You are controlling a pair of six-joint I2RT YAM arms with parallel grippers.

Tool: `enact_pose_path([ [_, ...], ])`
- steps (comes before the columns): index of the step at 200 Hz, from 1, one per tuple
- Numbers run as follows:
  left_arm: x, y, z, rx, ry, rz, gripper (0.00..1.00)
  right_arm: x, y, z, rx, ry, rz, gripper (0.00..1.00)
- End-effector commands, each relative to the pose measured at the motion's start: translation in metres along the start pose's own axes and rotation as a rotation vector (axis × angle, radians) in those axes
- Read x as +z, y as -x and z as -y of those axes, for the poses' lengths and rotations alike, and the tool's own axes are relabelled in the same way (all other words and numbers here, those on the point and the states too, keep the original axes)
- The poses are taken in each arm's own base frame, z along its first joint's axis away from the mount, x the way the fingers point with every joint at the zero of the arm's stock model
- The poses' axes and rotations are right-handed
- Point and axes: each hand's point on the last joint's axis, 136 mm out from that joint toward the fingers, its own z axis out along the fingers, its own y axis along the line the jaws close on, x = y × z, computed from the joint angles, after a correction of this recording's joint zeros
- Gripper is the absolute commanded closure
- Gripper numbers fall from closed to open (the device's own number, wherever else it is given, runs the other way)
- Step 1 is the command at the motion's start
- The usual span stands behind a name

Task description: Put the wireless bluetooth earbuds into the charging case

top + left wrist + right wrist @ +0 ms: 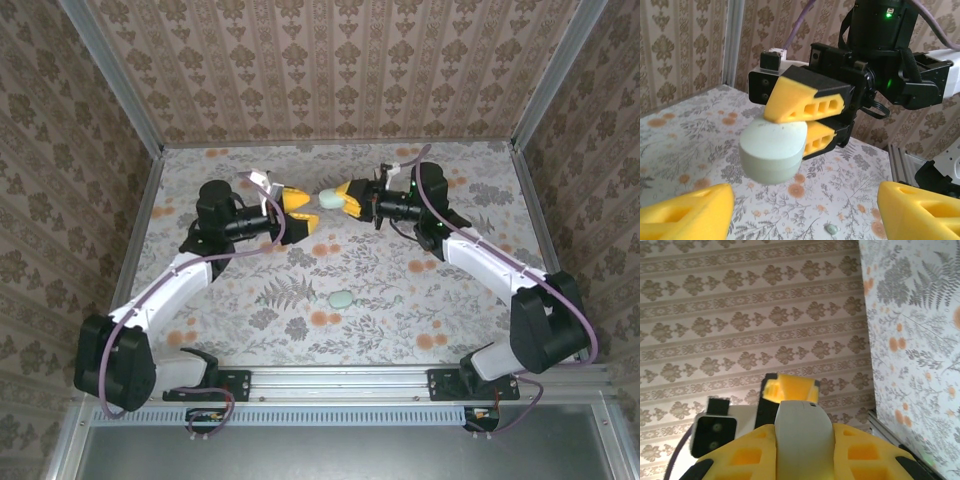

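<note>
One charging case (772,147) sits clamped in the right end effector (344,197), left end effector (302,212) gaping empty alongside.

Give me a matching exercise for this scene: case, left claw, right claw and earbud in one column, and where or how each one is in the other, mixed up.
Things:
1. case
2. left claw
3. right claw
4. earbud

States:
A. lying on the table
B. open, nothing between its fingers
C. shut on the case
D. held up above the table

Pairs: 1-D, 2-B, 3-C, 4-A
</note>
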Motion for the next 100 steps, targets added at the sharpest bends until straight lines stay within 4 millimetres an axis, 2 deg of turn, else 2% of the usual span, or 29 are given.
enact_pose_path([
  [1, 0.005, 0.019, 0.011, 0.083, -0.061, 0.043, 0.25, -0.011, -0.004, -0.025, -0.004, 0.068, 0.004, 0.82],
  [11, 0.007, 0.020, 0.009, 0.097, -0.055, 0.046, 0.25, -0.011, -0.005, -0.027, -0.002, 0.072, 0.000, 0.82],
  [16, 0.008, 0.022, 0.008, 0.101, -0.055, 0.048, 0.26, -0.017, -0.011, -0.041, -0.027, 0.096, -0.002, 0.82],
  [26, 0.012, 0.024, 0.006, 0.100, -0.061, 0.051, 0.27, -0.019, -0.014, -0.044, -0.035, 0.100, -0.005, 0.82],
  [61, 0.019, 0.041, 0.010, 0.108, -0.122, 0.102, 0.30, -0.027, -0.021, -0.048, -0.042, 0.094, -0.001, 0.81],
  [82, 0.024, 0.041, 0.008, 0.117, -0.146, 0.092, 0.32, -0.031, -0.022, -0.050, -0.047, 0.098, 0.010, 0.81],
  [87, 0.031, 0.039, 0.018, 0.117, -0.180, 0.083, 0.33, -0.031, -0.023, -0.049, -0.046, 0.097, 0.012, 0.81],
  [100, 0.035, 0.040, 0.020, 0.121, -0.196, 0.081, 0.35, -0.033, -0.023, -0.048, -0.043, 0.095, 0.015, 0.81],
])
